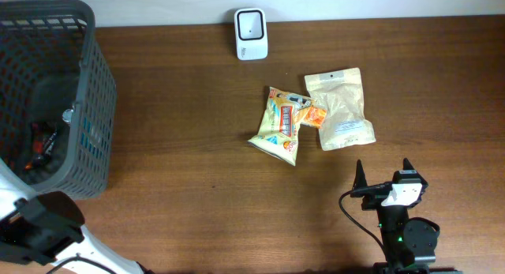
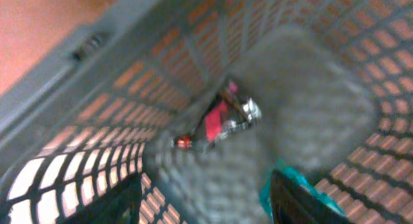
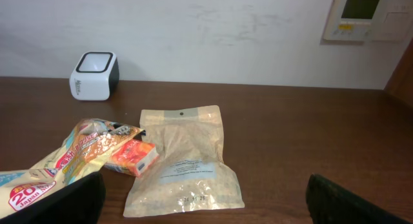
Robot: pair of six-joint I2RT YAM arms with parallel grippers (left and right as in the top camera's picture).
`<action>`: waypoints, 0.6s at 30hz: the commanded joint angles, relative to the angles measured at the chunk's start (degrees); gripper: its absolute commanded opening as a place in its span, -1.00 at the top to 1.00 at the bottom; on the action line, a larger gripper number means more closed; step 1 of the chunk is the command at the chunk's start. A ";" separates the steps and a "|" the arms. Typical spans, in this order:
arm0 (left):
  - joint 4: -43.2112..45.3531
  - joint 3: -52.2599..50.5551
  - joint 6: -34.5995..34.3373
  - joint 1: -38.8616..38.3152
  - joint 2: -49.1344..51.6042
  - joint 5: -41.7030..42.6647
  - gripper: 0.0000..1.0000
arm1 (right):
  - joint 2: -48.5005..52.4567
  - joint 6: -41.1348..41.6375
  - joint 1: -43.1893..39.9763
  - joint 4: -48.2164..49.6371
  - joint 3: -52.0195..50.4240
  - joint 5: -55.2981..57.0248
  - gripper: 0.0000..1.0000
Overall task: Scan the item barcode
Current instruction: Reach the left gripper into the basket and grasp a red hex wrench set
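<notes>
right gripper [image 1: 383, 171] hangs spread wide, empty. the yellow snack bag [image 1: 278, 125], orange packet [image 1: 313, 114] and beige pouch [image 1: 339, 108] lie between it and the scanner [image 1: 251, 33]. left gripper [image 2: 205, 179] points down into the basket [image 1: 87, 108], well apart from the scanner; too blurred to tell its grip.

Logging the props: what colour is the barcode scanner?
The scanner is white with black trim; clearest from the right wrist.

Overhead view: even, diffuse light, sharp focus; faint sheen on dark brown wooden table [image 1: 197, 195]. Left wrist view: heavy motion blur; grey plastic mesh basket [image 2: 193, 50] smeared, orange glow through holes, white glare in lower-left holes. Right wrist view: bright, crisp; soft sheen on beige plastic pouch [image 3: 184, 162].
</notes>
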 commanded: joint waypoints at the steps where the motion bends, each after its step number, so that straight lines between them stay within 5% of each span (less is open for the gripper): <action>1: 6.93 -13.44 7.67 0.57 -0.59 1.18 -0.26 | -0.37 0.20 -0.37 -0.17 -0.48 0.46 -0.97; 6: 15.43 -26.25 18.60 0.31 -0.59 1.11 -0.29 | -0.37 0.20 -0.37 -0.20 -0.48 0.46 -0.97; 10: 19.74 -30.58 19.76 0.50 -0.46 0.55 -0.48 | -0.37 0.20 -0.37 -0.20 -0.48 0.46 -0.97; 18: 25.49 -37.75 25.05 0.39 -0.26 -0.20 -0.29 | -0.37 0.20 -0.37 -0.20 -0.48 0.44 -0.97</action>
